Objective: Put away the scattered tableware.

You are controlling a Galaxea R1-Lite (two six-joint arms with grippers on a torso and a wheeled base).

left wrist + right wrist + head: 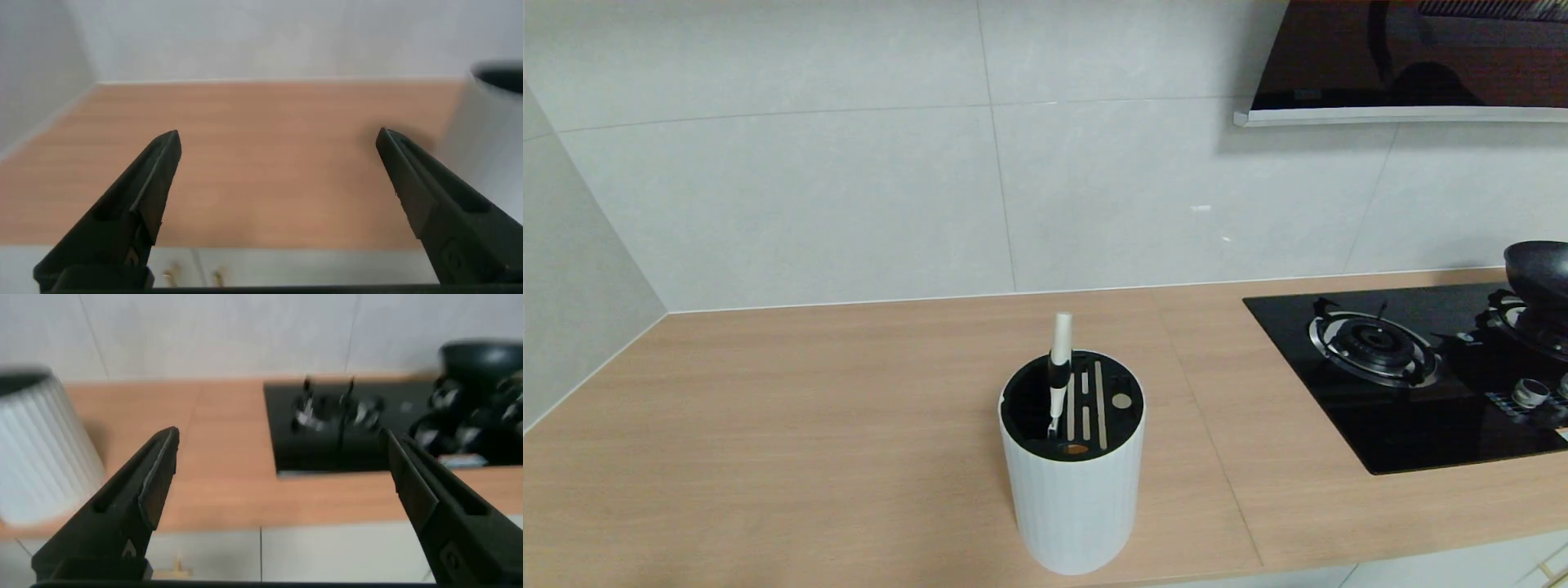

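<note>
i see my left gripper (278, 139) with its jaws spread wide and nothing between them; my right gripper (279, 434) is spread just as wide, also empty.

A light wooden table (809, 425) runs along pale grey wall tiles (849, 163) that turn a corner beyond the left jaws. Ahead of the right jaws a black gas hob (1421, 433) sits in the table, with a dark hood (1405, 57) above it. White cabinet fronts (343, 555) lie below the table's edge.
</note>
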